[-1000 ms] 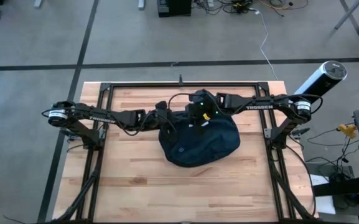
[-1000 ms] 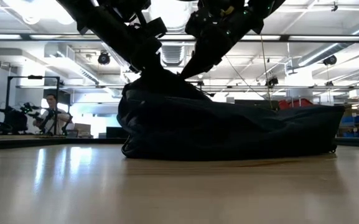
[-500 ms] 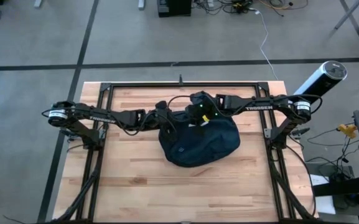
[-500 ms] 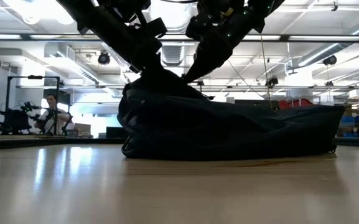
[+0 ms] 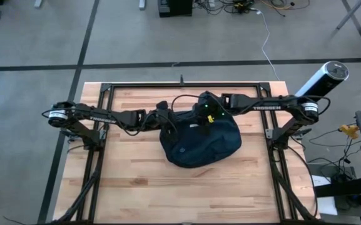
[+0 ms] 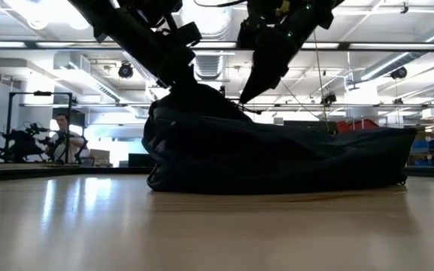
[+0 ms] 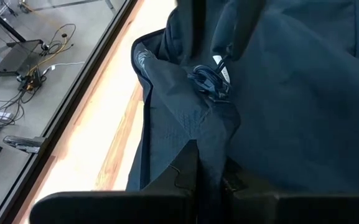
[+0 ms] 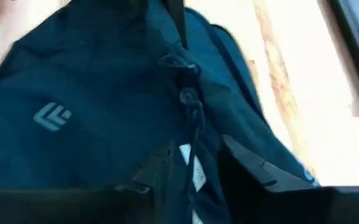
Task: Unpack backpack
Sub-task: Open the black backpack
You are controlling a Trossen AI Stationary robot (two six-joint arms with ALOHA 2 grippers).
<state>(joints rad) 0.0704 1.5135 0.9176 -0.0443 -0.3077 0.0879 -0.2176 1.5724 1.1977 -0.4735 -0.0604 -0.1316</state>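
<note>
The dark navy backpack (image 5: 200, 142) lies on its side on the wooden table, its white logo (image 8: 53, 116) facing up. My left gripper (image 5: 166, 122) is at its far left top and is shut on a raised fold of the cloth. My right gripper (image 5: 206, 120) hangs over the far edge of the backpack, open. Its fingers (image 8: 247, 165) stand either side of a white tag (image 8: 191, 167), just short of a zip pull with a cord (image 8: 188, 99). My left gripper pinches a raised fold of the backpack's cloth (image 7: 209, 146) between its two fingers, at the bag's far left top. It comes slanting down from the table's left. The fold is drawn up into a peak (image 6: 183, 89); the rest of the bag lies on the table. My right gripper's fingertips are close over the cloth, but I cannot tell whether they touch it.
A black frame (image 5: 105, 87) runs round the table's edges. A white cylinder (image 5: 322, 78) stands off the far right corner. Bare wood (image 5: 186, 194) lies on the near side of the backpack. A person (image 6: 61, 134) sits in the room behind.
My right gripper has shifted a little toward the table's right edge along the backpack's far edge and now points down more steeply. The left gripper and the raised fold have stayed where they were.
</note>
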